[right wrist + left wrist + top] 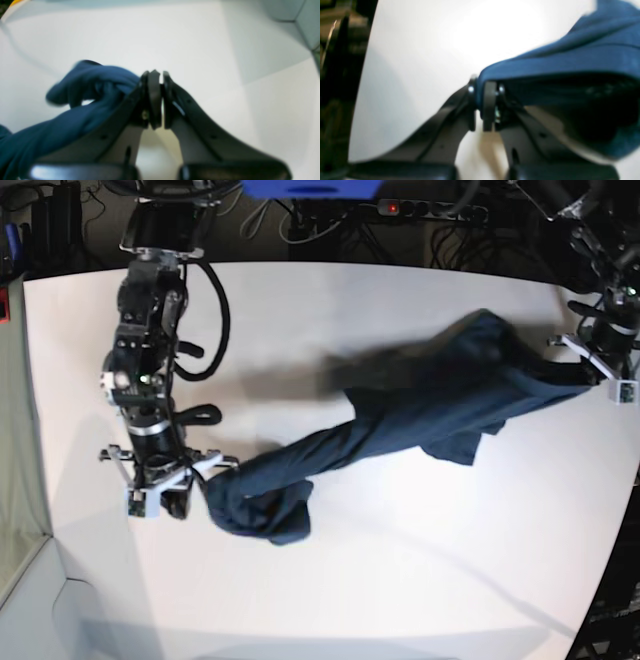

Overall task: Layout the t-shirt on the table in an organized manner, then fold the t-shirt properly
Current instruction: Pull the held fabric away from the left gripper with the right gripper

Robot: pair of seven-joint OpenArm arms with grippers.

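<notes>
1. T-shirt [400, 425]: dark navy, twisted into a long rope, stretched diagonally across the white table [400, 580] between both arms.
2. Left gripper [483, 105]: pressed together, pinching a shirt edge; cloth drapes off to one side.
3. Right gripper [157, 100]: pads pressed together; bunched cloth lies against one finger.
4. Only the base view shows the full span, with a crumpled wad near the right gripper.

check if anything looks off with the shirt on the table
Yes. The t-shirt is not laid flat: it is stretched into a twisted rope between the left claw and right claw, bunched in a heap near the right one on the table.
</notes>
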